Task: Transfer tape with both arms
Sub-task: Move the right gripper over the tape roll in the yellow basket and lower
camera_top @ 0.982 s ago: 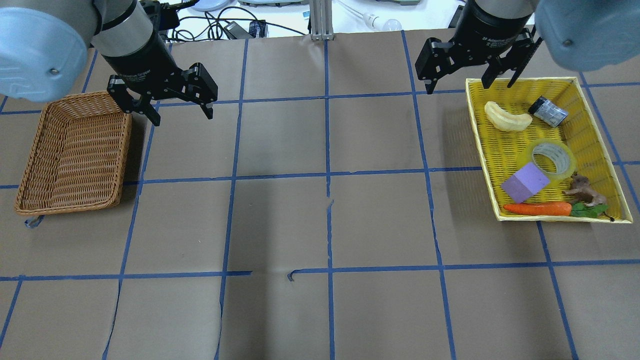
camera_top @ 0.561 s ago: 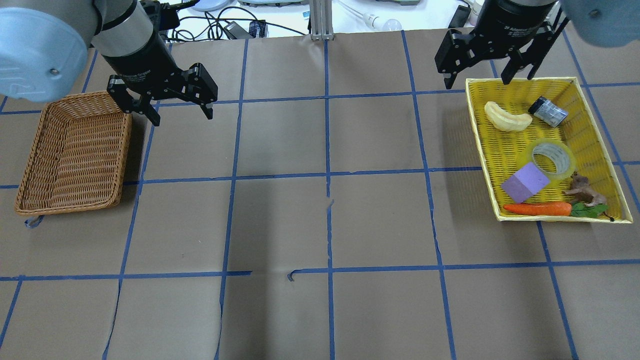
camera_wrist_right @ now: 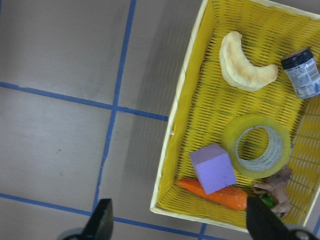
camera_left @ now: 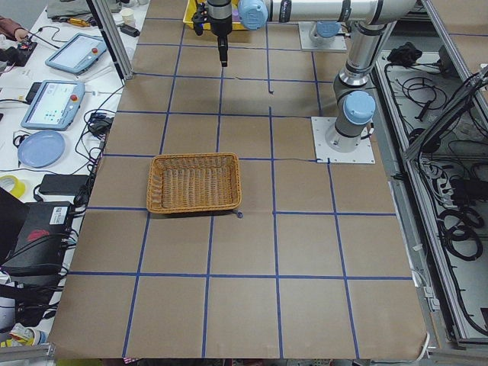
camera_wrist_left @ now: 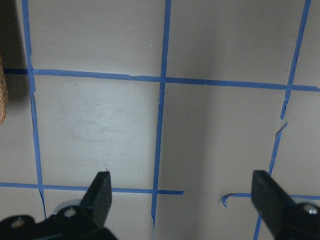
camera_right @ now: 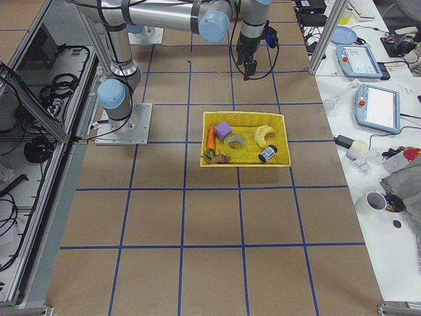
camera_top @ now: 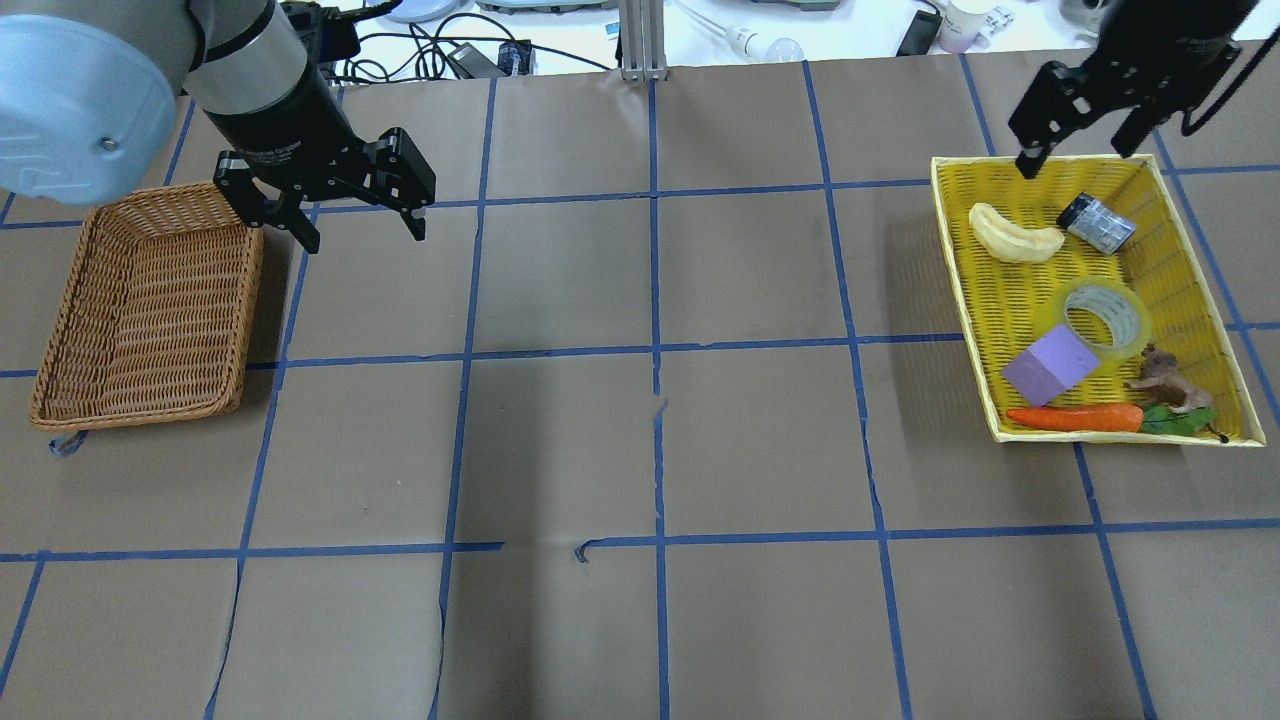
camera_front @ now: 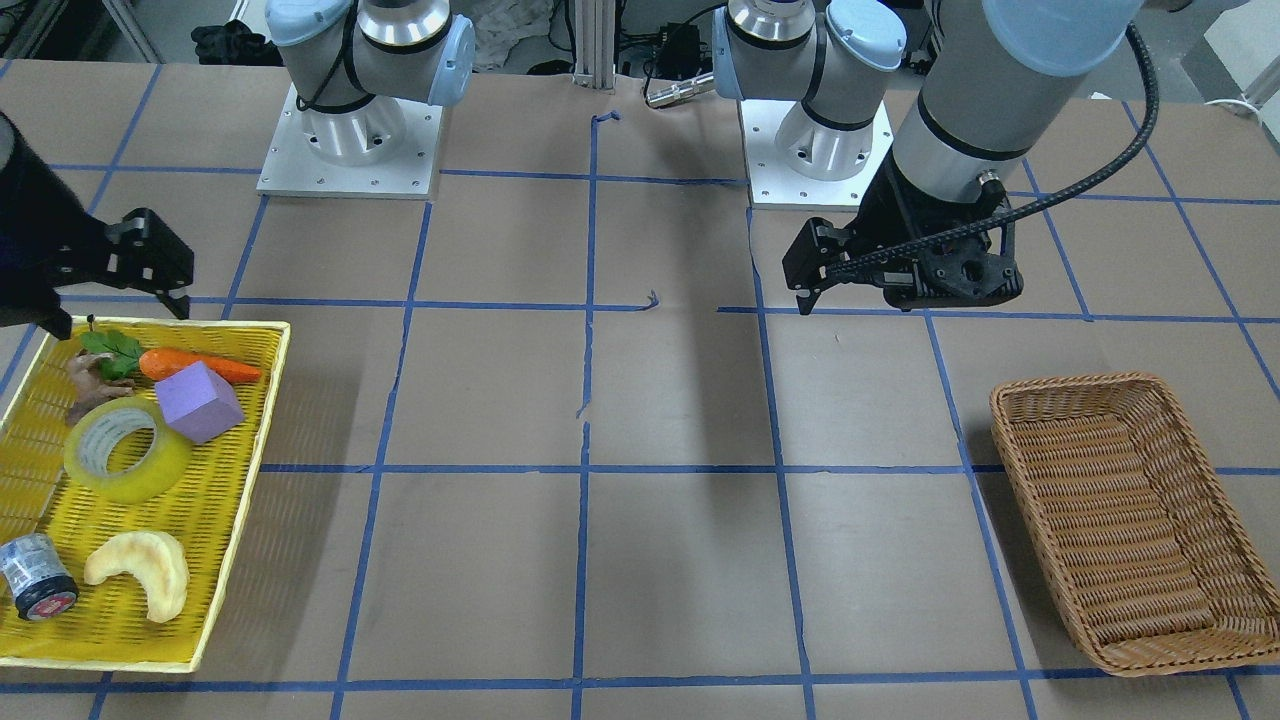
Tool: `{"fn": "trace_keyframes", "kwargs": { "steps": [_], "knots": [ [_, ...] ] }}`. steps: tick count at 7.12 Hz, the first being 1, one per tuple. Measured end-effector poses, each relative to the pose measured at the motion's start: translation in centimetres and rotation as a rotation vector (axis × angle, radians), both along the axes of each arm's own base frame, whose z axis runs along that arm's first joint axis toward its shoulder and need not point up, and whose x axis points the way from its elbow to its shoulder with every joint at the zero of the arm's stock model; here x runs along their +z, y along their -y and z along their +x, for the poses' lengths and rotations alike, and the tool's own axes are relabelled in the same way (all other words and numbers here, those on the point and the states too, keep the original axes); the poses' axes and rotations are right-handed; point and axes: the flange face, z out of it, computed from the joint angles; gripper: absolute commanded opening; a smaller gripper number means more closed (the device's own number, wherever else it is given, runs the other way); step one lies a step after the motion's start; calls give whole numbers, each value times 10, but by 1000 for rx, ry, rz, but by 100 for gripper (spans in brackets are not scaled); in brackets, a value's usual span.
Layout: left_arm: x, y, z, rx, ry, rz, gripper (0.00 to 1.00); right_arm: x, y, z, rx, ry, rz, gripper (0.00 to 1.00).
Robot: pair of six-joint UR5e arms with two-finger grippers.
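Observation:
The tape, a yellow translucent roll with a pale core, lies flat in the yellow tray between a purple cube and a grey cylinder. It also shows in the front view and the right wrist view. My right gripper is open and empty, high over the tray's far edge; the wrist view shows its fingertips spread. My left gripper is open and empty above the table, just right of the wicker basket. Its wrist view shows only bare table and the basket's edge.
The tray also holds a purple cube, a carrot, a pale crescent piece, a small grey cylinder and a brown animal figure. The wicker basket holds nothing. Blue tape lines grid the brown table.
My right gripper has moved right, from the tray's far-left corner to over its far edge. The left arm and the objects have not moved.

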Motion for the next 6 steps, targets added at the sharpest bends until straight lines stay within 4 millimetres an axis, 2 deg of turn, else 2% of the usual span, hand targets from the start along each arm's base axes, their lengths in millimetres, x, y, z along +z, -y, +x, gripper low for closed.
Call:
{"fn": "trace_keyframes", "kwargs": {
  "steps": [1,3,4,5,6],
  "knots": [
    [-1,0,-1,-2,0,1,100,-23,4,-46,81,4,-9,95],
    [-4,2,-2,-3,-1,7,100,-96,7,-137,218,20,-47,95],
    [-6,3,-3,-4,-2,10,100,-139,10,-165,259,27,-61,93],
    [-7,3,-3,-4,-3,12,100,-184,16,-180,282,30,-66,93],
    [-7,3,-3,-5,-3,13,100,-222,20,-187,291,35,-59,78]
  ]
}}
